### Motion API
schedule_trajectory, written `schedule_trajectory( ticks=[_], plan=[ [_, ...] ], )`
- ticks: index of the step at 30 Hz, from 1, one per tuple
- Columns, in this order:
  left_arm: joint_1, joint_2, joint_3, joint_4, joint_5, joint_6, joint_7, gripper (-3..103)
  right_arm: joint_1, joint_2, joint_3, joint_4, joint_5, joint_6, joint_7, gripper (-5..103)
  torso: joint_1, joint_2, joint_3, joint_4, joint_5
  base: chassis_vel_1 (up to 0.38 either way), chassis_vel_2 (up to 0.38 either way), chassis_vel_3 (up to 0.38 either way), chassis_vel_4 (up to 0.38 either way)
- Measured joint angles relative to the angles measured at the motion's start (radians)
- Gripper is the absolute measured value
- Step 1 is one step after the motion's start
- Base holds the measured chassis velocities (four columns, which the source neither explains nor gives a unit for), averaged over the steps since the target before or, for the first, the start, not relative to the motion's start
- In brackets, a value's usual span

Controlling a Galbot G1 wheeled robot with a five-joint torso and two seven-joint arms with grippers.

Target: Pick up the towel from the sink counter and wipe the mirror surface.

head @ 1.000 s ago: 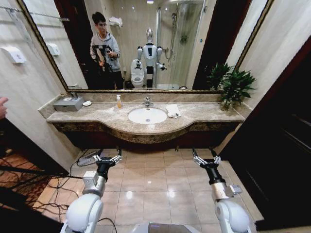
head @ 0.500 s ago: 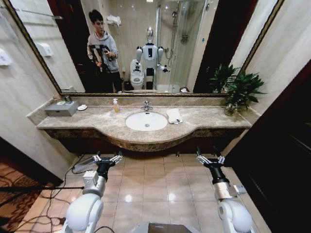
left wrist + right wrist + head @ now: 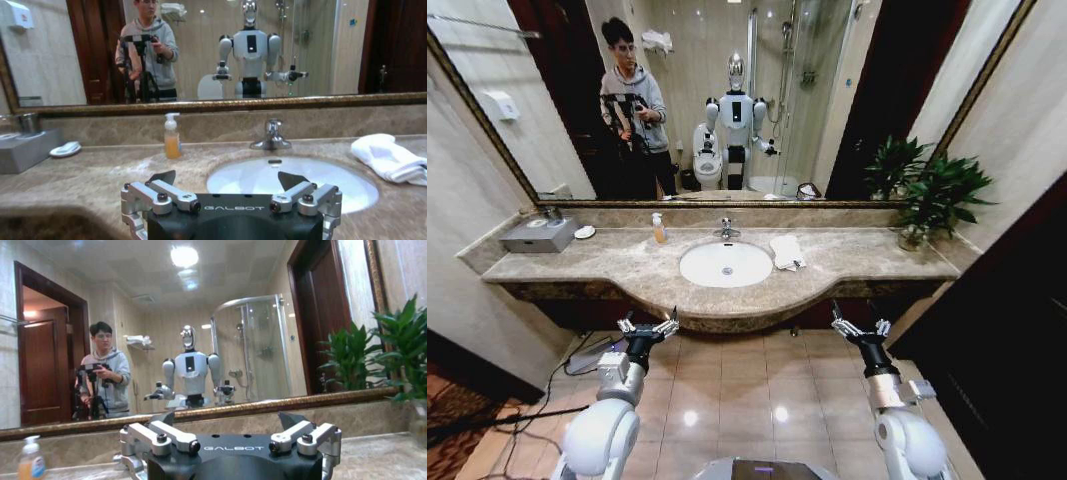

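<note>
Before the sink counter (image 3: pixel 627 262), both hands (image 3: pixel 647 326) (image 3: pixel 860 328) level, apparently spread.

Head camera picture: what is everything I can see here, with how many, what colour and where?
towel: one, white, on the counter right of the basin
sink counter: one, brown-beige marble
basin: one, white, counter middle
tap: one, chrome, behind the basin
soap bottle: one, orange, left of the tap
mirror: one, dark-framed, above the counter
plant: one, green, counter's right end
left gripper: open, below the counter edge
right gripper: open, below the counter edge
</note>
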Motion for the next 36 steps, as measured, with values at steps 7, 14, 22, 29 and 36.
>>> schedule_trajectory(
  ticks=[7,14,22,29,36],
  plan=[
    [0.0,0.0,0.0,0.0,0.0,0.0,0.0,100,0.006,-0.003,0.0,-0.008,0.002,0.014,-0.005,100,0.001,0.0,0.0,0.0003,0.0005,-0.275,0.266,0.26,-0.265],
    [0.0,0.0,0.0,0.0,0.0,0.0,0.0,100,0.009,-0.016,-0.021,0.009,0.003,-0.003,0.025,100,0.002,-0.001,0.001,-0.0002,0.0001,-0.223,0.193,0.191,-0.159],
    [0.0,0.0,0.0,0.0,0.0,0.0,0.0,100,0.1,-0.076,-0.13,0.014,-0.041,-0.174,0.097,100,-0.001,0.0,0.0,0.0001,0.0,0.016,0.007,-0.039,-0.005],
    [0.0,0.0,0.0,0.0,0.0,0.0,0.0,100,0.284,-0.159,-0.248,-0.129,-0.024,-0.274,0.15,100,0.0,0.0,0.0,-0.0001,0.0,0.029,-0.016,-0.008,0.024],
    [0.0,0.0,0.0,0.0,0.0,0.0,0.0,100,0.496,-0.192,-0.408,-0.405,-0.039,-0.276,0.187,100,0.001,0.0,0.0,0.0006,0.0003,-0.006,0.002,0.006,-0.009]
  ],
)
